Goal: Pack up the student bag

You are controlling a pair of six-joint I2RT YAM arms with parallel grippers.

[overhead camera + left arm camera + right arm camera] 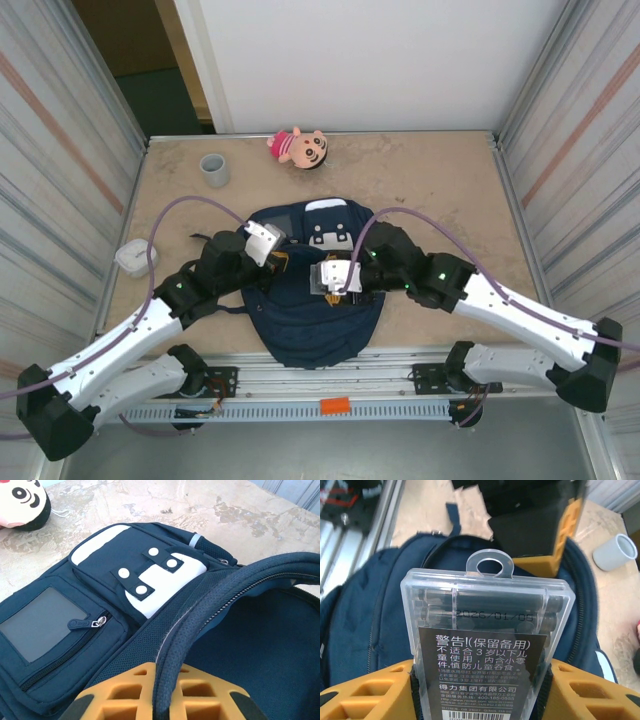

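1. Yellow fingers [365, 695] of the right gripper [480, 700] grasped a clear case [485, 625] of dark ink cartridges by its lower end. Its hang-tab pointed away, over the student bag [312, 330].
2. The bag lay flat at the middle of the table's [430, 180] near edge, with its front pockets toward the far edge and the main compartment unzipped.
3. The left gripper [162, 695] was clenched on the zippered rim [210, 605], lifting it so the mouth gaped.
4. Done well, the step likely called for a firm left pinch and a raised rim. The case would go in tab-first, slanted under that rim, and be let go only once well inside.
5. The hard, slick plastic could snag on the zipper or slide off the fabric.
6. A plush doll [298, 147] and a grey cup [214, 170] sat near the far edge, well apart from the bag.
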